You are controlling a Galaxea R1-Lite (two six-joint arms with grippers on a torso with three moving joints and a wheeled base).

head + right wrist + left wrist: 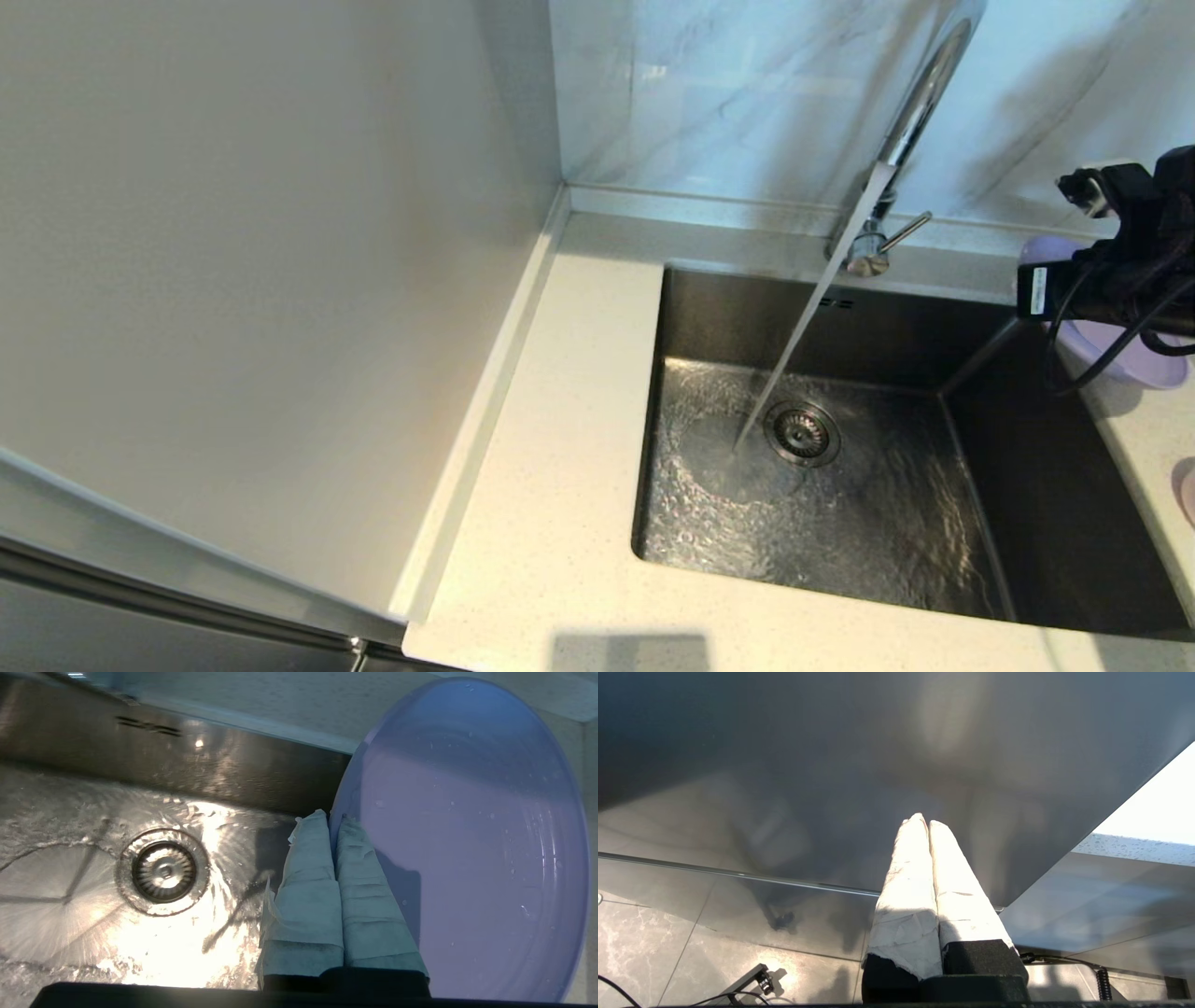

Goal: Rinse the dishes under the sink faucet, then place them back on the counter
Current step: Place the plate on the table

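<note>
At sink's (980, 523) right edge, right pincer (332, 817) pinching lavender plate (472, 849) rim, seen only by wrist view, left pincer (923, 822) pressed together.

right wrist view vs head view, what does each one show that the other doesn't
Only the right wrist view shows the right hand shut on the plate's rim, with droplets on the plate. Only the head view shows the faucet, its running stream and the pink bowl's edge. Both show the sink, its drain and the counter.

left gripper (928, 823) closed, taped fingers (908, 882) pressed together, above grey floor tiles (691, 947).
</note>
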